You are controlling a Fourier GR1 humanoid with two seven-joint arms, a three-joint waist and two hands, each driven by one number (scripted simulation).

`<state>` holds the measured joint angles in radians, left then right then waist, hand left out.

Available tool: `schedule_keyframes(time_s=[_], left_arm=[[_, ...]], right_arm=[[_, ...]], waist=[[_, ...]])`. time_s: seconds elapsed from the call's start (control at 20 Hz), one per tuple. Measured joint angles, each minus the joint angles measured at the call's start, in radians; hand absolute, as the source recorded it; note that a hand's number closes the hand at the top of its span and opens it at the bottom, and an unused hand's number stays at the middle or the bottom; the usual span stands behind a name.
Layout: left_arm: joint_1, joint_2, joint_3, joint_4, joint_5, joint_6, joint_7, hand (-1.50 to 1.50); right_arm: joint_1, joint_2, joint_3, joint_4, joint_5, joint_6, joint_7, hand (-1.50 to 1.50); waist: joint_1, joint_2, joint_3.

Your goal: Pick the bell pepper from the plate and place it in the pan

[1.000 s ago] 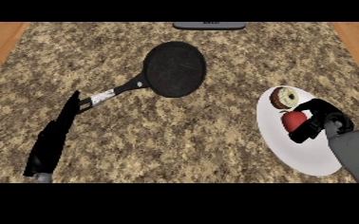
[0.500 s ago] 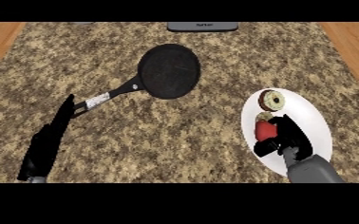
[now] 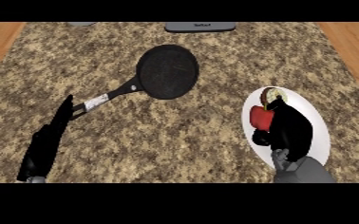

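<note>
Head view showed the grey right forearm rising from the lower edge at the right, its black right hand (image 3: 293,132) lying over the white oval plate (image 3: 319,123). Its fingers and thumb were curled round the red bell pepper (image 3: 262,117), which was held just over the plate at the hand's left side, partly hidden by the hand. Just beyond the hand, at the plate's far end, lay a small round tan-and-dark donut. At the lower left the black left hand (image 3: 48,142) rested edge-on, fingers straight and pressed together, reaching toward the silver-banded end of the handle. Farther up, well apart from the plate, the round black frying pan (image 3: 168,71) sat on the speckled brown stone counter (image 3: 210,137). A grey flat object (image 3: 200,26) lay at the far edge
</note>
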<state>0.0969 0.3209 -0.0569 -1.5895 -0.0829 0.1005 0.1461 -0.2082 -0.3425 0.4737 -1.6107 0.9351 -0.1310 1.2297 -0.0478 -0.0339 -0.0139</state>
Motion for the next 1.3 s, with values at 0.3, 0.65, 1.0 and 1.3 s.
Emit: schedule_keyframes(time_s=[0.3,0.65,1.0,1.3], left_arm=[[-0.004,-0.009,-0.016,-0.011,-0.006,-0.003,0.003,0.0],[-0.033,-0.019,-0.031,-0.009,-0.012,-0.015,-0.007,0.0],[-0.062,-0.028,-0.042,-0.007,-0.019,-0.024,-0.001,0.0],[-0.087,-0.034,-0.049,0.008,-0.025,-0.031,-0.007,0.0]], right_arm=[[-0.111,0.106,0.027,-0.078,0.337,0.055,0.013,1.5],[-0.305,0.282,-0.028,-0.018,0.509,0.125,0.014,1.5],[-0.491,0.322,-0.163,0.191,0.444,0.078,-0.011,1.5],[-0.592,0.332,-0.3,0.43,0.349,-0.017,-0.066,1.5]], waist=[[0.021,0.008,0.004],[0.062,0.028,0.01],[0.098,0.044,0.013],[0.122,0.057,0.014]])
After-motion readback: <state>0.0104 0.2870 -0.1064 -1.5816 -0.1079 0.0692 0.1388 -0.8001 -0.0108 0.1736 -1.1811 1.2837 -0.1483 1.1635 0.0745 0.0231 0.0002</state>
